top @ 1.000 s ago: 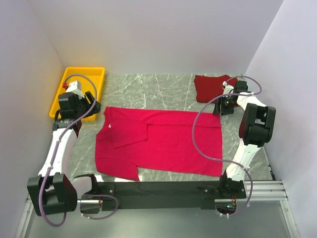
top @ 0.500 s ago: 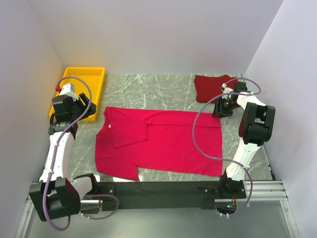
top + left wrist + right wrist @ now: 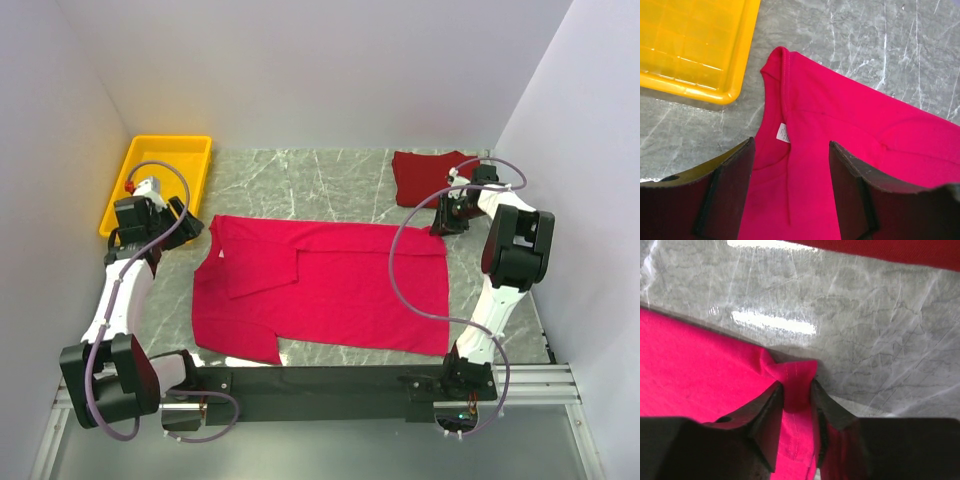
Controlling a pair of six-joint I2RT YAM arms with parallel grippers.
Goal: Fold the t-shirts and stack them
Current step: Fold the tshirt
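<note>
Pink shirt [image 3: 330, 285]: spread flat, and it reaches from one claw across to the other.
Right claw [image 3: 795, 386]: closing on the pink shirt's corner, with a bunched fold between its fingers.
Left claw [image 3: 791, 148]: jaws apart, hovering over the collar. The white label [image 3: 783, 133] sits just ahead, in line with the gap.
Maroon shirt [image 3: 425, 177]: lying ahead of the right claw, apart from the pink shirt.
Tray [image 3: 735, 75]: yellow, ahead and left of the left claw, near the pink shoulder but not touching it.
Table [image 3: 300, 180]: grey marble, and a bare strip shows between the two shirts.
</note>
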